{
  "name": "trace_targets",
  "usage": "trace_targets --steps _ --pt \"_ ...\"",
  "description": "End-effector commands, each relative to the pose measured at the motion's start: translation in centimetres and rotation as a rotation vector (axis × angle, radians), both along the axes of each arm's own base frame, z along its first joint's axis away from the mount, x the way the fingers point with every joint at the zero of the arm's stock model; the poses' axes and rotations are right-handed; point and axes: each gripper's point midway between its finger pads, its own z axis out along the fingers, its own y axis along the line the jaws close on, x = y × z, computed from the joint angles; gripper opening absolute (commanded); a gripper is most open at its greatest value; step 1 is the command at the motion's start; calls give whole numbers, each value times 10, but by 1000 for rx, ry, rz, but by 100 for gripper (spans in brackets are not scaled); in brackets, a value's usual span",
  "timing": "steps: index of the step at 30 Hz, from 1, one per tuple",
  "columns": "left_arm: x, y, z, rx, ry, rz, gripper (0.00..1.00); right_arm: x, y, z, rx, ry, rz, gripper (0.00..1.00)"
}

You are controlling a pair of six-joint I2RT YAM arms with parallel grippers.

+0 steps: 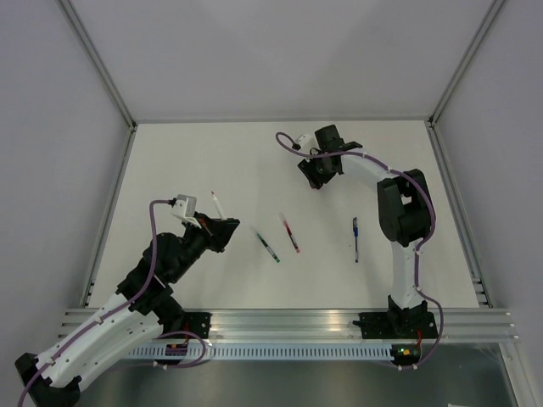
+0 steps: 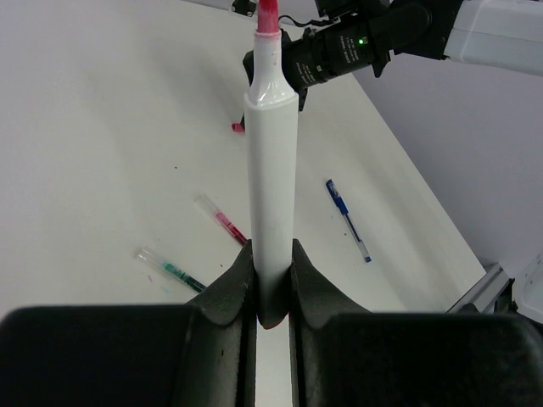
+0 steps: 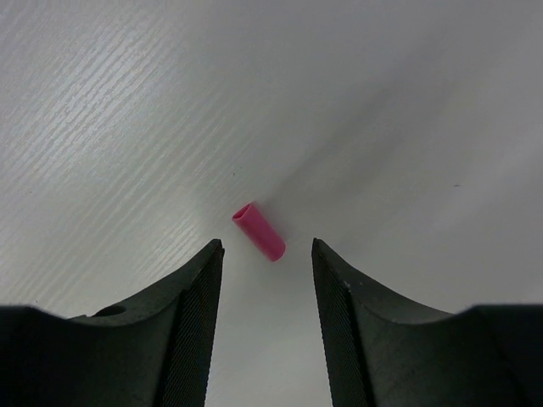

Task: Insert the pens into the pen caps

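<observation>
The left claw [image 2: 271, 254] was clamped tight on the lower barrel of a white pen [image 2: 271, 170], which stood up out of the jaws with its red tip uncapped; from above, this pen [image 1: 218, 203] was held over the left half of the desk [image 1: 212, 153], about midway between the near and far edges. The right claw [image 1: 314, 175] hung low near the far edge, right of centre, its jaws partly open and holding nothing. A small red cap [image 3: 260, 232] lay on its side on the desk just ahead of the gap between those two fingers, touching neither. Three more pens lay flat on the desk towards the near edge: a green-ended pen [image 1: 268, 247] and a red pen [image 1: 291, 236] close together near the middle, and a blue pen [image 1: 355, 239] well apart, nearer the right edge.
</observation>
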Motion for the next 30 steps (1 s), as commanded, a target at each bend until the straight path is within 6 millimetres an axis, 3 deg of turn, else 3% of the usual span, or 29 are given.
trace_targets --steps 1,10,13,17,23,30 --pt "0 1 10 -25 -15 7 2 12 4 -5 4 -26 10 52" --pt "1 -2 9 -21 -10 1 2 3 4 -20 1 31 2 44" --pt "1 -1 8 -22 -9 3 2 3 4 -19 8 36 -16 36" --pt "1 -1 8 -22 -9 4 2 3 4 -15 24 48 -76 19" --pt "3 -3 5 -21 3 3 2 2 -6 -19 1 81 -244 5" --pt "3 -7 2 -21 11 -10 2 -12 3 -26 56 205 -332 0"
